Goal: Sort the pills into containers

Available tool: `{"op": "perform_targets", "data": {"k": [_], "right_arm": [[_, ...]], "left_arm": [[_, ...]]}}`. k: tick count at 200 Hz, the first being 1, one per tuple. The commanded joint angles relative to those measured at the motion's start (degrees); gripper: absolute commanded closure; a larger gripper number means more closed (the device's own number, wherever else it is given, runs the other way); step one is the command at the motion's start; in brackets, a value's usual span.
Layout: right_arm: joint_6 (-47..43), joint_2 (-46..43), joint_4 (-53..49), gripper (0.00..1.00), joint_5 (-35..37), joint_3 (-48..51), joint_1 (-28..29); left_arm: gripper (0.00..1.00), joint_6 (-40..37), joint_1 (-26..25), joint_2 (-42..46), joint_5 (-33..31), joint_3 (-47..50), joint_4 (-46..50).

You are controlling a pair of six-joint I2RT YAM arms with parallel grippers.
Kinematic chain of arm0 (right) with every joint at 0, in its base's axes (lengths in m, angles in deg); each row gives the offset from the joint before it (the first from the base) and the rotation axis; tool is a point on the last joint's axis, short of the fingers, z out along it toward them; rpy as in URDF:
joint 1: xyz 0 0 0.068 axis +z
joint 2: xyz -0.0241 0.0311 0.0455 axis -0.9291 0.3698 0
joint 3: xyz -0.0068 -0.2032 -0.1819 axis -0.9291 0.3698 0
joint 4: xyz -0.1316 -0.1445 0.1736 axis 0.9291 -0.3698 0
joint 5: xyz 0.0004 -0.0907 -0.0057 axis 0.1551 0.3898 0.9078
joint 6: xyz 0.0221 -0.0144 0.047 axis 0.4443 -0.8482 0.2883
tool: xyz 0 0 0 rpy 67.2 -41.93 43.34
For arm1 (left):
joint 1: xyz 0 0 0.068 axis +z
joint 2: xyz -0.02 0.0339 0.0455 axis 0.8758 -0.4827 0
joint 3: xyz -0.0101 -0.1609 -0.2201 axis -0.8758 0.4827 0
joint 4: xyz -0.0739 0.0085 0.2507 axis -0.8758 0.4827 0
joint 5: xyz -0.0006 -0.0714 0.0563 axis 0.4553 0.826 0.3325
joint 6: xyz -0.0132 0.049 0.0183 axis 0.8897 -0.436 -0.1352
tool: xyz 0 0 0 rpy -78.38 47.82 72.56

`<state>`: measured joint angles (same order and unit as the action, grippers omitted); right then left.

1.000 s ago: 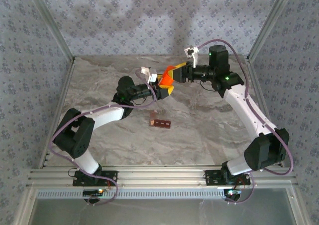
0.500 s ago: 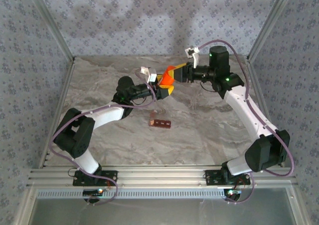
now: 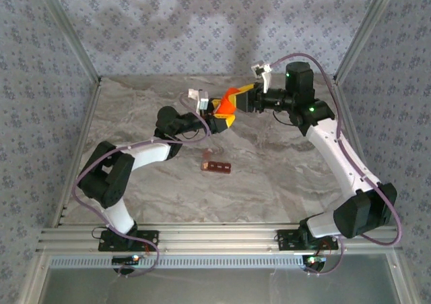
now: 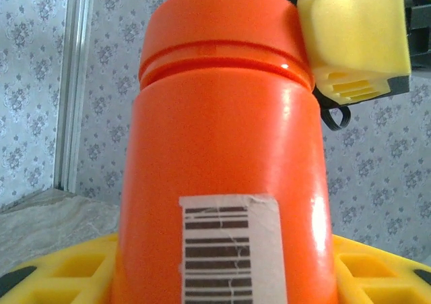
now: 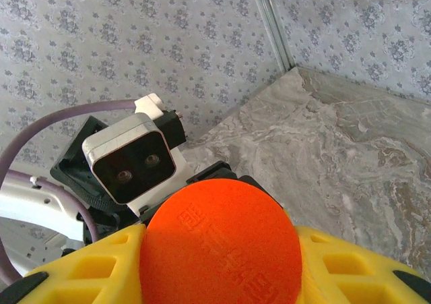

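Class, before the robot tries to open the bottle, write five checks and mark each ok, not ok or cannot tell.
1. Left gripper clamps the orange bottle: ok.
2. Right gripper closed on the cap: ok.
3. Cap off: not ok, it is on.
4. Container strip lies free on the table, apart from both arms: ok.
5. Pills inside the bottle: cannot tell.

Both arms reach inward, left pincer (image 3: pixel 224 118) and right pincer (image 3: pixel 234 100) clamped.
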<state>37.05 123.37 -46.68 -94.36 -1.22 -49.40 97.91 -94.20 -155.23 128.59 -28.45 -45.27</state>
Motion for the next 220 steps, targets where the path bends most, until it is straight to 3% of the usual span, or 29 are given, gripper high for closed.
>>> {"op": "perform_targets", "data": {"k": [1, 33, 79, 118, 156, 177, 203, 220], "right_arm": [[2.75, -2.34, 5.01, 1.00, 2.02, 0.30, 0.48], [8.70, -3.24, 9.40, 1.00, 9.57, 4.95, 5.65], [17.99, -3.85, 13.91, 1.00, 30.42, 10.47, 16.39], [22.22, -3.30, 13.47, 1.00, 41.74, 10.82, 21.88], [22.52, -1.99, 9.28, 1.00, 41.67, 7.71, 21.57], [22.09, -1.35, 5.75, 1.00, 37.63, 5.36, 19.58], [20.61, -2.49, 3.80, 0.47, 30.27, 3.59, 14.90], [20.10, -4.21, 3.47, 0.30, 24.93, 2.94, 10.42]], "left_arm": [[1.00, 6.18, 1.68, -0.12, -3.62, -1.03, -6.98], [1.00, 6.24, 1.33, -0.14, -7.73, -1.37, -8.67], [1.00, 2.76, -0.94, 0.03, -12.33, -1.73, -7.86], [1.00, -3.08, -2.30, 0.62, -14.70, -1.40, -3.36], [1.00, -8.86, -2.69, 1.83, -18.37, 0.56, 0.39], [1.00, -10.86, -2.49, 2.30, -19.82, 1.69, 1.46], [1.00, -11.44, -1.68, 2.58, -19.74, 3.00, 1.85], [1.00, -11.48, -0.31, 2.59, -18.37, 3.88, 2.15]]}}
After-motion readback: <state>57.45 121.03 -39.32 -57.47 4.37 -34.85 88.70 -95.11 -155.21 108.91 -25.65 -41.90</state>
